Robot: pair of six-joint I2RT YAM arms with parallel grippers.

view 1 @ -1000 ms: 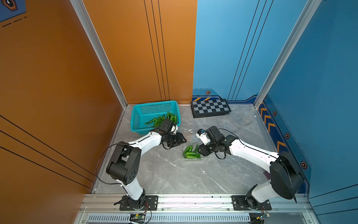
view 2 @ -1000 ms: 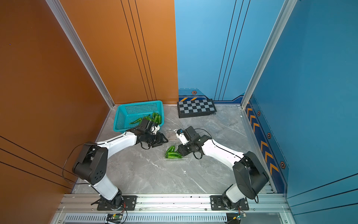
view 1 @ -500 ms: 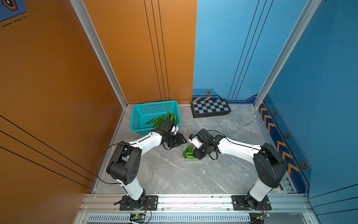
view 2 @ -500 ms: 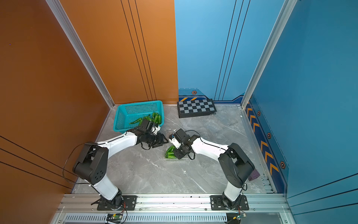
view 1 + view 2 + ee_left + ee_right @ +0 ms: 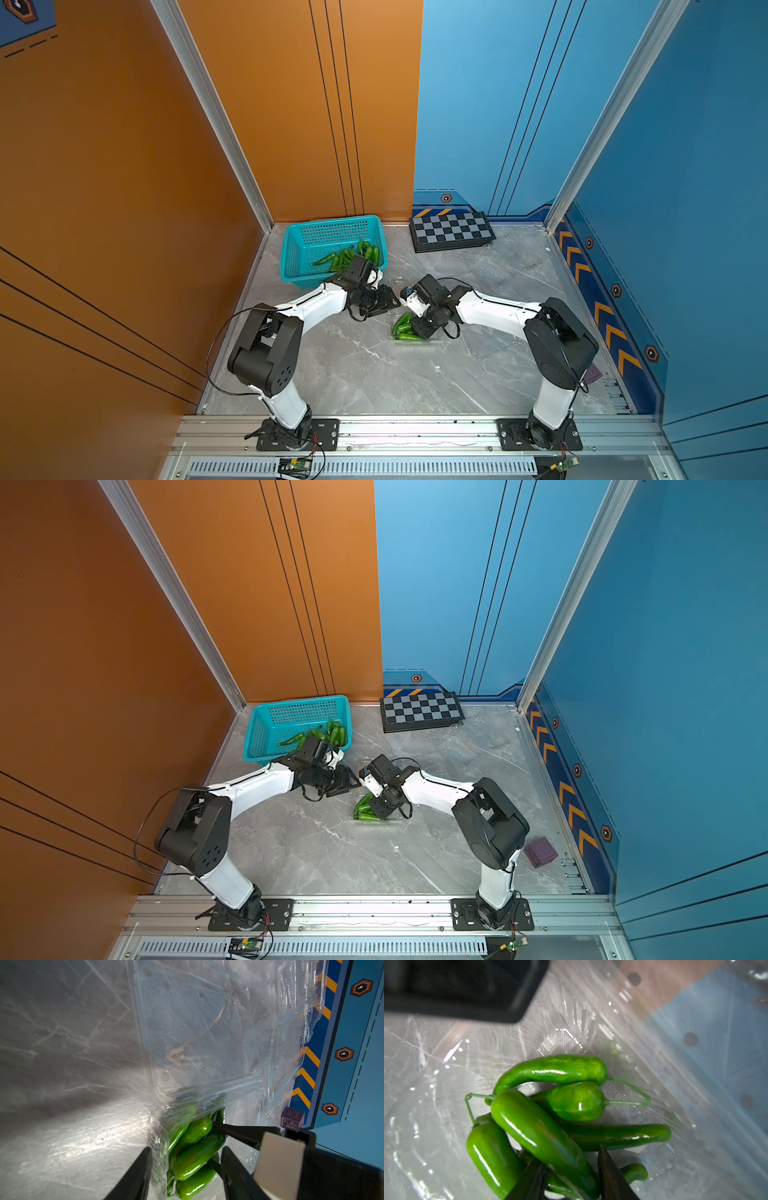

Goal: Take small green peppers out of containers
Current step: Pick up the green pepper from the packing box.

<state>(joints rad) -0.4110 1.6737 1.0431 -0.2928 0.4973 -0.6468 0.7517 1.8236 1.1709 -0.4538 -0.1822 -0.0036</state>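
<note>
Clear plastic container (image 5: 415, 343) of green peppers (image 5: 401, 328) sat mid-frame on the table (image 5: 353, 374); right gripper (image 5: 569, 1154) fingers closely flanked one pepper; left gripper (image 5: 187, 1148) fingers, half-open, straddled the container wall. Whether either gripped was unclear.

The glossy chili peppers (image 5: 542, 1132) are bright green, the thin-plastic clamshell box (image 5: 187, 1022) clear, the perforated plastic basket (image 5: 332, 235) teal, the tabletop (image 5: 365, 374) grey with pale marble veins, the flat board (image 5: 451, 232) checkered black and grey, the small cube (image 5: 540, 852) purple
</note>
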